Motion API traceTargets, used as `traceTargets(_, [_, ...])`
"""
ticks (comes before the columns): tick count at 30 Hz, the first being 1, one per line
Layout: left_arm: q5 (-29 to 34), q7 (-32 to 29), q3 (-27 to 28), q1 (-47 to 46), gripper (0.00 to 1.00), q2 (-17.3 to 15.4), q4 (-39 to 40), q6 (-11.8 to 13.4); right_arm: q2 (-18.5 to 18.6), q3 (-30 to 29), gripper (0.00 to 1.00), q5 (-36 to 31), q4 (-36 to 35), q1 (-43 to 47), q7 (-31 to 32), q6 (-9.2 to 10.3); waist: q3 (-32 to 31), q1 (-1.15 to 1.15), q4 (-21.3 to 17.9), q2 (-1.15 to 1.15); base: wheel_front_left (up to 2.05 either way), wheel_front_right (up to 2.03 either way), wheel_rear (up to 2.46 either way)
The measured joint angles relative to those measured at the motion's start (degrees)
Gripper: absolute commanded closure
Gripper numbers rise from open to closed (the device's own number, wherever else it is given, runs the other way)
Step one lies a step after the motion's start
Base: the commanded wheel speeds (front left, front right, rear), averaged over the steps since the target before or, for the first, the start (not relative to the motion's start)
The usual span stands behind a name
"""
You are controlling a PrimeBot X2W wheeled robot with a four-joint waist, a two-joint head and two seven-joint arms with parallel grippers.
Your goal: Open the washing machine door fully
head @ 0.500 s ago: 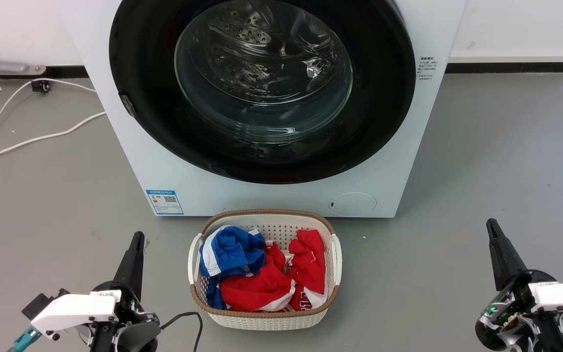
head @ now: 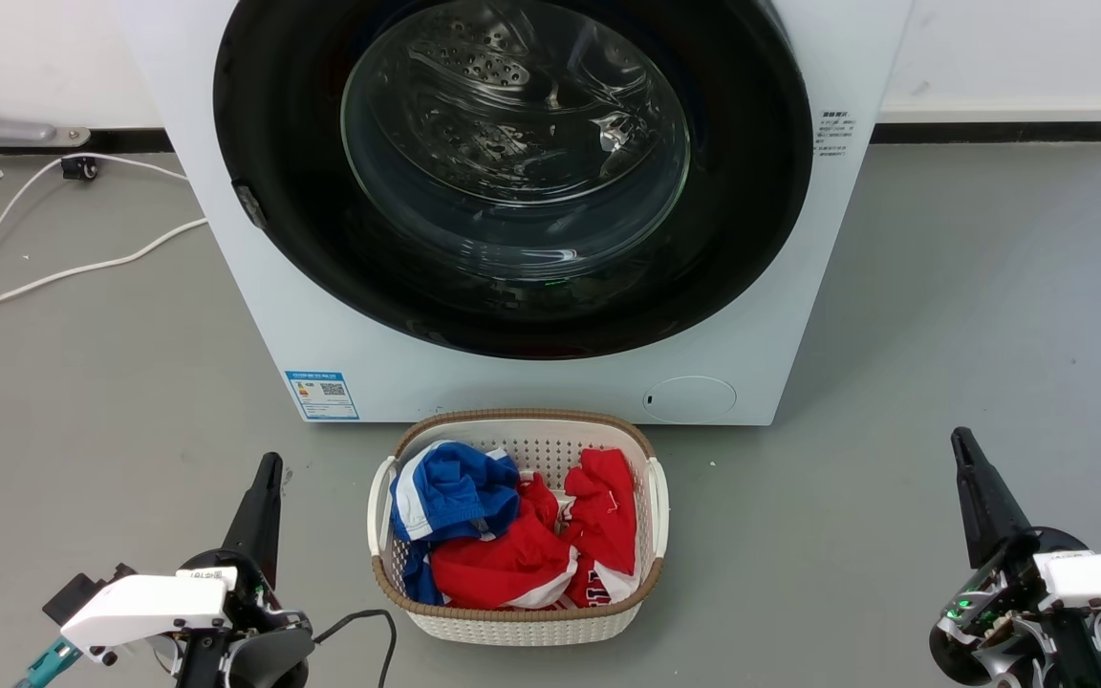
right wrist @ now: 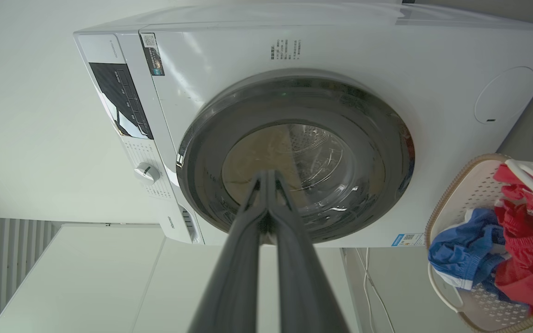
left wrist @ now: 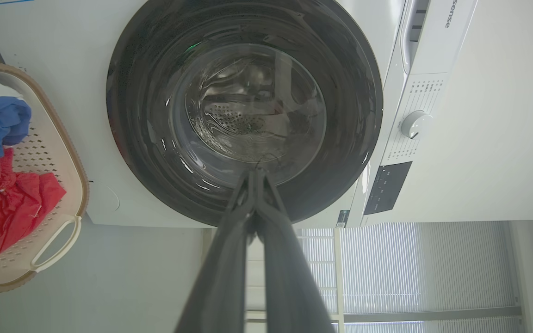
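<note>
Door shut; claws low on either side.
My left claw is pressed together; door lies ahead, up and to its right, catch on left rim, probably nearer this arm; right claw likewise pressed together.

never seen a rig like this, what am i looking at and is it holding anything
A two-armed robot faces a white washing machine on a grey floor. One picture comes from its head camera, looking down; the other two from cameras on its wrists, so they look turned. The dark spikes are its left fingers and right fingers, both pinched shut, holding nothing. The round black washing machine door is closed. Before it stands a white laundry basket of red and blue clothes.
</note>
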State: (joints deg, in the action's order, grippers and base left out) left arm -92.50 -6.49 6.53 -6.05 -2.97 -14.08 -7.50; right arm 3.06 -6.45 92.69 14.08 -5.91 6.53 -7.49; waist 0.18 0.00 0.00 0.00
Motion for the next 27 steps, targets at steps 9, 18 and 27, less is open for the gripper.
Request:
traceTargets(9, [0.00,0.00,0.00,0.00,1.00,0.01,0.00,0.00,-0.01,-0.02,1.00,0.00,0.00,0.00,0.05,0.00,0.00,0.00,0.00,0.00,0.00,0.00,0.00])
traceTargets(18, [0.16,1.02,-0.71,2.86,0.00,0.26,-2.35,0.11,-0.19,0.13,0.00,-0.11,2.57,2.98,-0.85,0.09,0.01,0.00,0.00,0.00,0.00,0.00,0.00])
traceTargets(27, [6.90,3.49,-0.57,2.86,0.00,0.25,-0.23,0.45,-0.23,-0.32,0.00,-7.97,0.53,3.36,-3.34,0.09,0.13,0.00,0.02,0.00,0.00,0.00,0.00])
